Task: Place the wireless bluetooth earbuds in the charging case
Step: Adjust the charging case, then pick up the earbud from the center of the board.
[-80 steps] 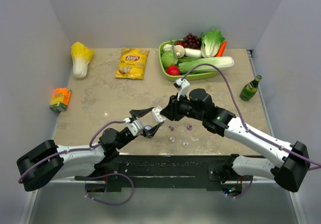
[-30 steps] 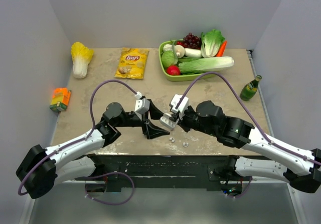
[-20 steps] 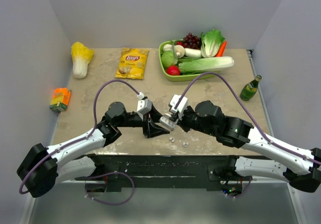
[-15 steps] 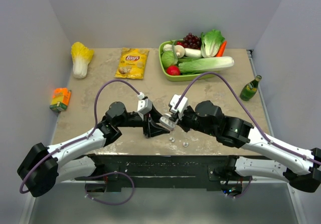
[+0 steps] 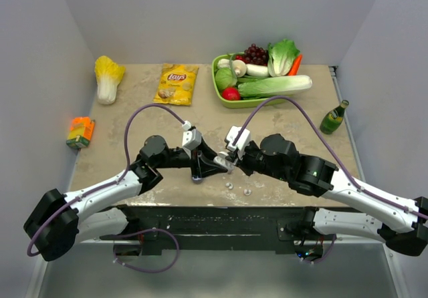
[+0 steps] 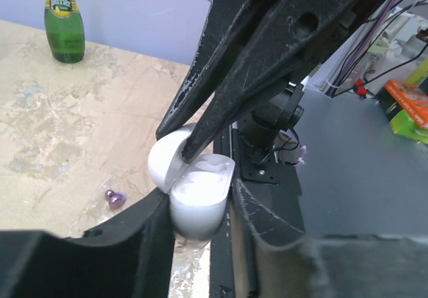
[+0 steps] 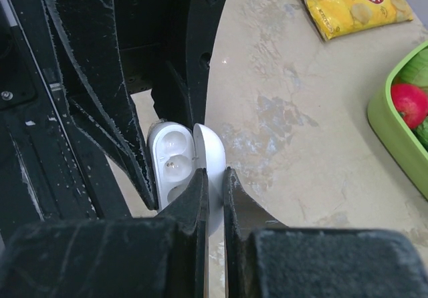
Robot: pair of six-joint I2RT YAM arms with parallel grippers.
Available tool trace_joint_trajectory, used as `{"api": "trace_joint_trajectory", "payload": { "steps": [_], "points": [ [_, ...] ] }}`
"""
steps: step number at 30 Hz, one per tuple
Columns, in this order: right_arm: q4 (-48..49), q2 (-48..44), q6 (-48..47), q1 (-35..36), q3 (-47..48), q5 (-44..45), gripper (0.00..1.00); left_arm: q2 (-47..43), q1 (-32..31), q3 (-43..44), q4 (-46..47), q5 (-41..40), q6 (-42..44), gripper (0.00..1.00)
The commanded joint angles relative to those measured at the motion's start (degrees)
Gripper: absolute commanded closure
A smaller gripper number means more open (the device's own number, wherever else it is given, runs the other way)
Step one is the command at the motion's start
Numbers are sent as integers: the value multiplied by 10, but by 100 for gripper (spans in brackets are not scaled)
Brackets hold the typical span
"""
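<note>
Gripping the body: the left claw [image 6: 198, 199] presses one finger against each side of the white lower half of the charging case [image 6: 197, 211]. It is closed down to the width of that half.
Right claw: the right claw [image 7: 210, 186] is closed almost completely. Its two fingertips pinch the thin wall of the domed lid [image 7: 214, 154].
Lid: it is swung open, away from the body, and joined to it along one edge.
Case position: the case sits between the two claws where they meet, over the front middle of the bench [image 5: 134, 111].
Open face: it is turned toward the right wrist camera and shows three pale hollows, the lowest partly hidden. What sits in them cannot be made out.
White earbuds: two white earbuds [image 5: 229, 185] lie loose on the bench, just nearer the arm bases than the claws. They are close together but not touching, and apart from the case.
Purple earbud: one purple earbud [image 6: 115, 198] lies on the bench near the left claw's finger, apart from the case.
Arms: both reach inward from the near corners, with the wrists facing each other.
Back of bench: a green tray [image 5: 215, 77] is heaped with vegetables and grapes. A yellow chips bag [image 5: 176, 84] lies to its left.
Left side: a pale cabbage [image 5: 107, 77] lies at the far corner. An orange carton [image 5: 81, 131] sits by the left edge.
Right side: a green bottle [image 5: 334, 117] stands upright near the right edge.
</note>
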Motion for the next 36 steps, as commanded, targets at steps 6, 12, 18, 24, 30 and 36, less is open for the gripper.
{"api": "trace_joint_trajectory", "payload": {
  "steps": [6, 12, 18, 24, 30, 36],
  "points": [
    [19, -2, -1, 4, 20, 3, 100, 5, 2, -12, 59, -11, -8, 100],
    [44, -17, 45, 3, 14, 21, 100, 5, 2, -35, 107, -27, -29, 100],
    [73, -31, 113, 2, 15, 99, 53, -7, 1, -83, 178, -55, -54, 100],
    [115, -59, 171, -11, -6, 145, 39, -47, 1, -137, 232, -119, -57, 100],
    [97, -59, 245, -34, -52, 213, 33, -98, 0, -193, 289, -168, -50, 100],
    [101, -77, 348, -178, -170, 83, 31, -162, -7, -256, 309, -243, -48, 100]
  ]
}}
